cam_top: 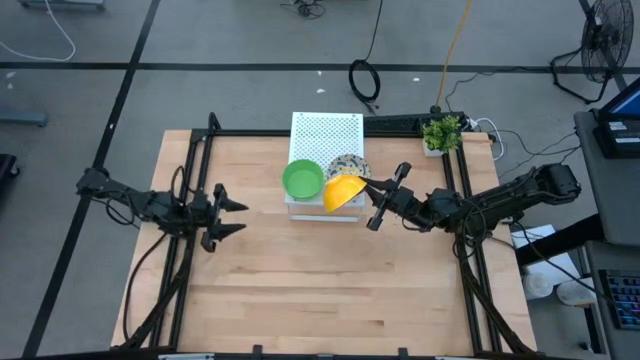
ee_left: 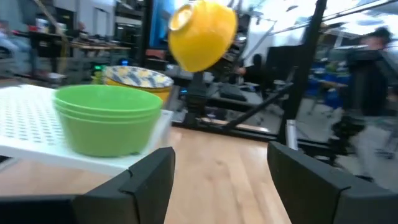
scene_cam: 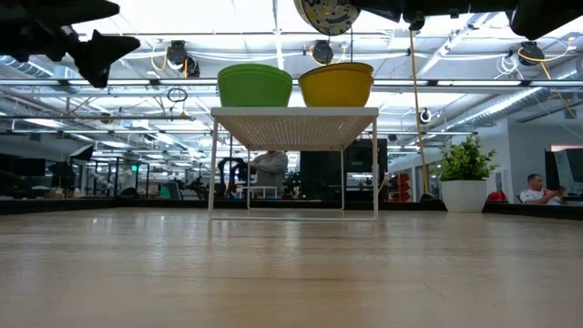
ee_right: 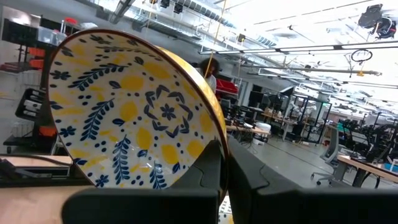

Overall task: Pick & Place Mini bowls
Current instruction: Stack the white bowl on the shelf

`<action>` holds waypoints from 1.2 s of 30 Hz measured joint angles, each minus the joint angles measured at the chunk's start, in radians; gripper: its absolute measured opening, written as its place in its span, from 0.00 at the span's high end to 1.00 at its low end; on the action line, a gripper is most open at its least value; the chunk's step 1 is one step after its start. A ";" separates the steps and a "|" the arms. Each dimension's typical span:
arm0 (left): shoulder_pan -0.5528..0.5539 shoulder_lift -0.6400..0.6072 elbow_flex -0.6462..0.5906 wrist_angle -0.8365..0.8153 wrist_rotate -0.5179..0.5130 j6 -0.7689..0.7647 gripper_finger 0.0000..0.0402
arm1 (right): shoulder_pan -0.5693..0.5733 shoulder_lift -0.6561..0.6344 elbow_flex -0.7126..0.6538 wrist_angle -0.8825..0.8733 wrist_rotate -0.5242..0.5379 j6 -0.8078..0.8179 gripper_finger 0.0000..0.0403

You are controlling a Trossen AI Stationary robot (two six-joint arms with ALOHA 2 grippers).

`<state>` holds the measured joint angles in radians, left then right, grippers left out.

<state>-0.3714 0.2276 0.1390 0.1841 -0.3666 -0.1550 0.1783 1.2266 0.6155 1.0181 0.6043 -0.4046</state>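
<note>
A floral bowl point(ee_right: 134, 106) is pinched by its rim in the right end effector point(cam_top: 378, 204), tipped on edge above the white box point(cam_top: 326, 135), where green bowls point(cam_top: 302, 179) are stacked. The left end effector point(cam_top: 228, 216) waits wide open, well apart. The bowl is best levelled before release.

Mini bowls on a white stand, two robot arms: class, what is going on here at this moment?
The right gripper is shut on the rim of a floral bowl, yellow outside and patterned inside, holding it tilted in the air above the white perforated box. A stack of green bowls and another floral bowl sit on the box. The left gripper waits open over the table, holding nothing.
</note>
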 joint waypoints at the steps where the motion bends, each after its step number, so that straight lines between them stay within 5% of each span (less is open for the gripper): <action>1: 0.000 -0.011 -0.011 0.005 0.020 -0.005 0.36 | 0.000 0.000 0.000 0.000 0.001 0.000 1.00; 31: 0.000 -0.025 -0.040 -0.083 -0.005 -0.079 0.36 | 0.000 0.000 0.000 0.025 -0.006 -0.027 1.00; 36: 0.000 -0.025 -0.040 -0.082 -0.005 -0.079 0.36 | -0.019 0.000 0.000 0.062 -0.033 -0.136 1.00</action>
<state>-0.3714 0.2024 0.0990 0.1017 -0.3717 -0.2340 0.1590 1.2264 0.6155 1.0799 0.5709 -0.5401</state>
